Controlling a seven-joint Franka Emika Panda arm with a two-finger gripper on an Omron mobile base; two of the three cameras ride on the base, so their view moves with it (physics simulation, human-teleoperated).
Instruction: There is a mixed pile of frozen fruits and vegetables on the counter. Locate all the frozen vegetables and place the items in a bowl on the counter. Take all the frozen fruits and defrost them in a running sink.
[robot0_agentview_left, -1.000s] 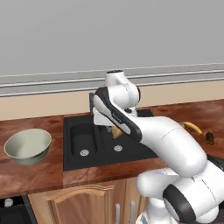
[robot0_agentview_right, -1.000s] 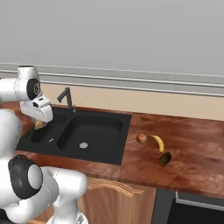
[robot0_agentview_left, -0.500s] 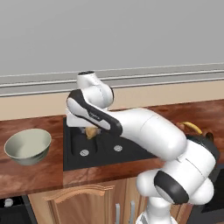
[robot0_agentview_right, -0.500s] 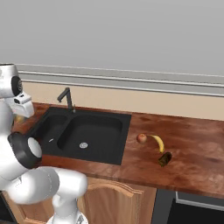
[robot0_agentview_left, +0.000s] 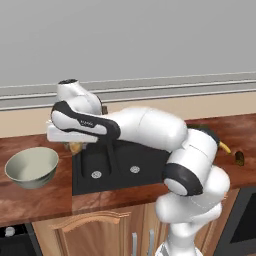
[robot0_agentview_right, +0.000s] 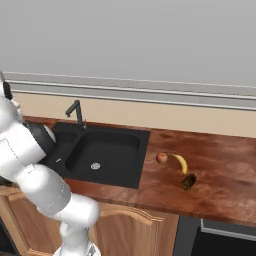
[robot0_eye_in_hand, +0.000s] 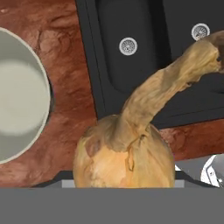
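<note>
half the bowl (robot0_eye_in_hand: 17, 100) is cut off; gripper (robot0_agentview_left: 75, 146) clamps the onion (robot0_eye_in_hand: 124, 153), fingertips hidden.

Rendered home kitchen. Reddish-brown wood counter (robot0_agentview_right: 215, 170) over lighter wood cabinet fronts (robot0_agentview_right: 125, 232). Black double-basin sink (robot0_agentview_right: 102, 152) set into counter, silver drains, slim black faucet (robot0_agentview_right: 76, 111) behind it. Cream backsplash (robot0_agentview_right: 165, 116), grey wall above. Bowl (robot0_agentview_left: 31, 166) left of sink; apple (robot0_agentview_right: 161, 158), banana (robot0_agentview_right: 181, 163) on counter right of sink.
</note>
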